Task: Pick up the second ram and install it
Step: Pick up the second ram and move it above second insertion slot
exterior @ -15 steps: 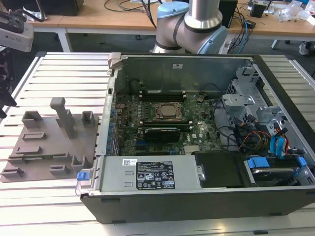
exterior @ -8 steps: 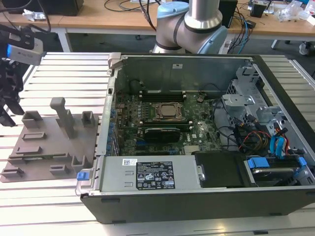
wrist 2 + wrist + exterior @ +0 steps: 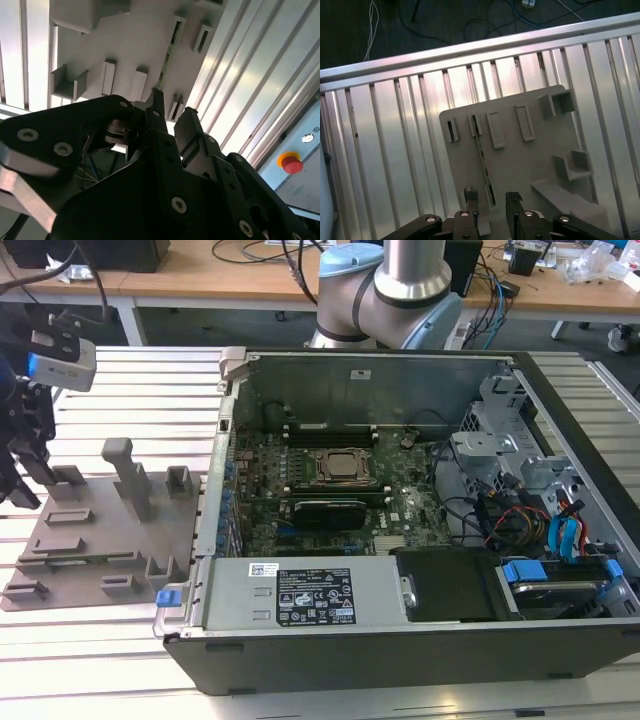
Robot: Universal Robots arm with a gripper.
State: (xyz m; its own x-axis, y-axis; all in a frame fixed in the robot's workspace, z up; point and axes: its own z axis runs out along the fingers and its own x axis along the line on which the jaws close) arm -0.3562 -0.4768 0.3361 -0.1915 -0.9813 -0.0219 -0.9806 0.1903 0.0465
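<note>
Right at the wrist, the fingers (image 3: pixel 471 199) stand parted, holding nothing, one on either side of the near end of the ram (image 3: pixel 484 165). The ram stands on edge in a narrow slot of the grey tray (image 3: pixel 530 160), showing as a thin green line in both wrist views. Whether the tips have already sunk below its top edge is hard to tell.

A good grasp likely needs the stick centred in the gap and the pads square to its flat faces, so closing does not push it sideways against the slot. A straight drop, a firm but not crushing squeeze, and a pull in line with the slot should keep it from binding.

The tray lies on the slatted desk (image 3: pixel 395 150). In the exterior view the open case (image 3: pixel 400 635) sits to its right, with the motherboard (image 3: pixel 330 495) inside.
</note>
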